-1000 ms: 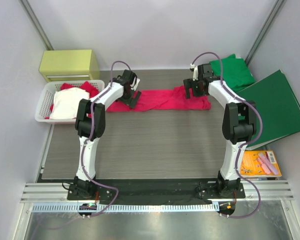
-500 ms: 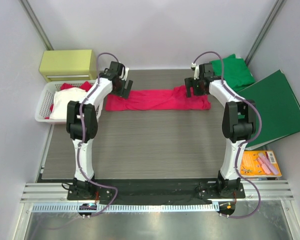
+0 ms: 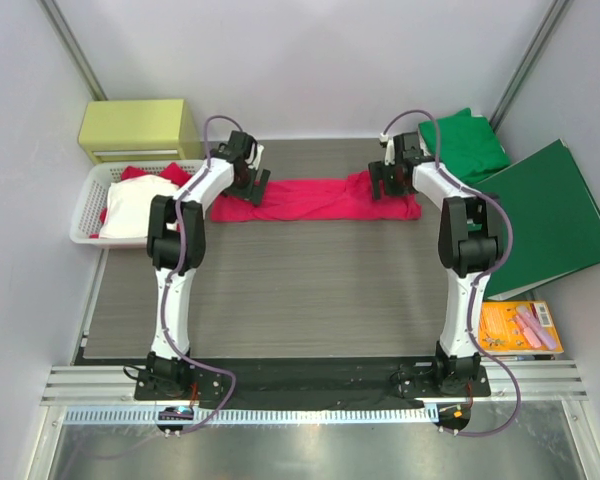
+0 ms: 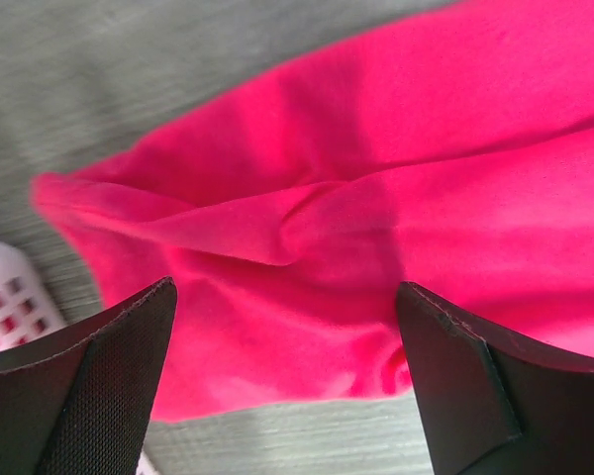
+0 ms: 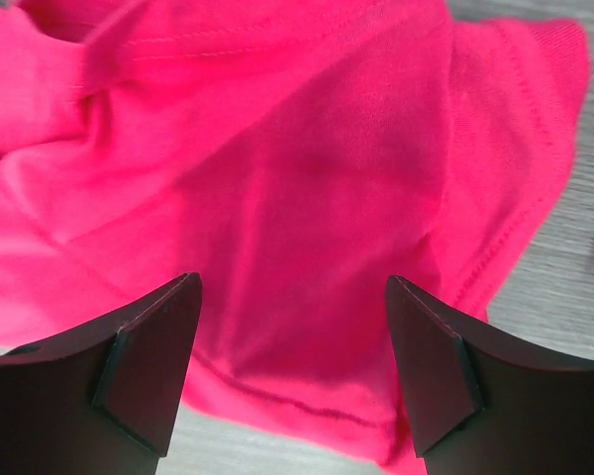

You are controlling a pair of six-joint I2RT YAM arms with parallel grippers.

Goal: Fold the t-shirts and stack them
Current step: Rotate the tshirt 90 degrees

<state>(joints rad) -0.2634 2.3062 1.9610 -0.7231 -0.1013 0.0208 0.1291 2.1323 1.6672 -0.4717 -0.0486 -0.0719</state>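
I take the red shirt [image 3: 315, 198] as my mark: it lies stretched out in a long rumpled band across the far part of the worktop [image 3: 300, 290].

My left fingers [image 4: 89, 396] hang released and wide apart over its left end, with only the cloth below showing between them. My right fingers [image 5: 144, 366] are spread the same way over its right end, gripping nothing (whether any tip touches the cloth I cannot tell).

The only print I can find is on an orange pack [image 3: 520, 325], well to the near right of the red shirt, and it is too small to read.

Only the top view shows the surroundings:
- A green shirt [image 3: 465, 143] lies bunched just past the red shirt's right end, on the far side.
- A dark-green folder [image 3: 555, 215] lies further right of the red shirt.
- A white basket [image 3: 85, 215] sits just off its left end, holding a pale shirt [image 3: 140, 205] and more red cloth [image 3: 145, 173].
- A yellow-green box [image 3: 138, 127] stands to the far left of the red shirt.

The wrist views show the cloth itself close up. The left one shows a raised fold across the red shirt and a corner of the basket beside its left tip. The right one shows stitched hems at its right end.
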